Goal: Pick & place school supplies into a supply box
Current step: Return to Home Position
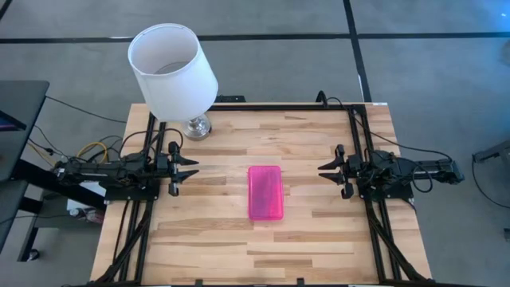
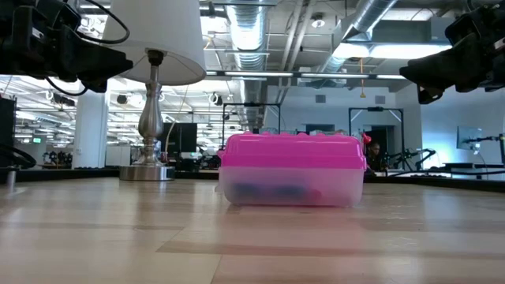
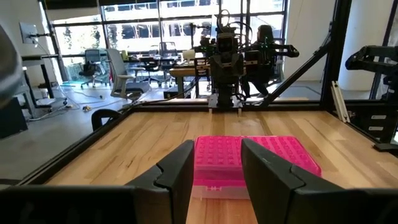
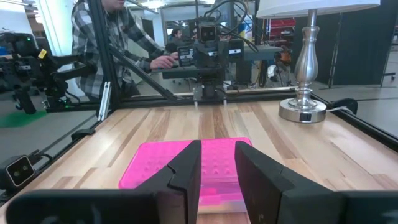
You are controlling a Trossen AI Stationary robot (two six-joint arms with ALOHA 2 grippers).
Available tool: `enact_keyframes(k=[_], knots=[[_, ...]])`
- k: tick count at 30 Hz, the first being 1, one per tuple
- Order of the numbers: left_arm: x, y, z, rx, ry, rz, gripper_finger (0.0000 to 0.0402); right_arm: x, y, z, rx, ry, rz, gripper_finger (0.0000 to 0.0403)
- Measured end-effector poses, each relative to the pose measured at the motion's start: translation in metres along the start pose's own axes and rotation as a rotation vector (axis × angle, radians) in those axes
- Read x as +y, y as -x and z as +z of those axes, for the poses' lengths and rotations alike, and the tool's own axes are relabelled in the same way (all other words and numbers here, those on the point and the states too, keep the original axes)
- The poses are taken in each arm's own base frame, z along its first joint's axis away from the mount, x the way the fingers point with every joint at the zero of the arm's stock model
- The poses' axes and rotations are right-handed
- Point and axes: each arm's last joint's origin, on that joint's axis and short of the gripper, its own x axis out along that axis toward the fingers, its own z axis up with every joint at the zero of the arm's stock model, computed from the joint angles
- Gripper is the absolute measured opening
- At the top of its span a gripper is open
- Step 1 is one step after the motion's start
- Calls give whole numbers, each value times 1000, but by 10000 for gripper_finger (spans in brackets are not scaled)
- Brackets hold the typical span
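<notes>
Left pincer (image 1: 194,169) over the left side of the bench (image 1: 319,247), fingers parted, empty. Supply box (image 1: 265,192) flat mid-bench, well apart from both arms, pink lid shut, blurred blue shapes in its clear base. Right pincer (image 1: 323,173) opposite, parted, empty.

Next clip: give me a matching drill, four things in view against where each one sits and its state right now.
1. supply box
2. lamp
3. left gripper
4. right gripper

A. open, empty, over the right side of the table
B. upright near a corner on the left arm's side
C. lid shut, lying mid-table
D. open, empty, over the left side

Pairs: 1-C, 2-B, 3-D, 4-A
</notes>
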Motion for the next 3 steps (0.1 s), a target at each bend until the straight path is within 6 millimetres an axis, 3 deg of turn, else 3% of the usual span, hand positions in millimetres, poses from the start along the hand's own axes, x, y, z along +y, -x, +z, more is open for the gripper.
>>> enact_keyframes(k=[3], knots=[[0, 0, 0, 0, 9, 0, 128, 0, 0, 0, 0, 0, 0, 93]])
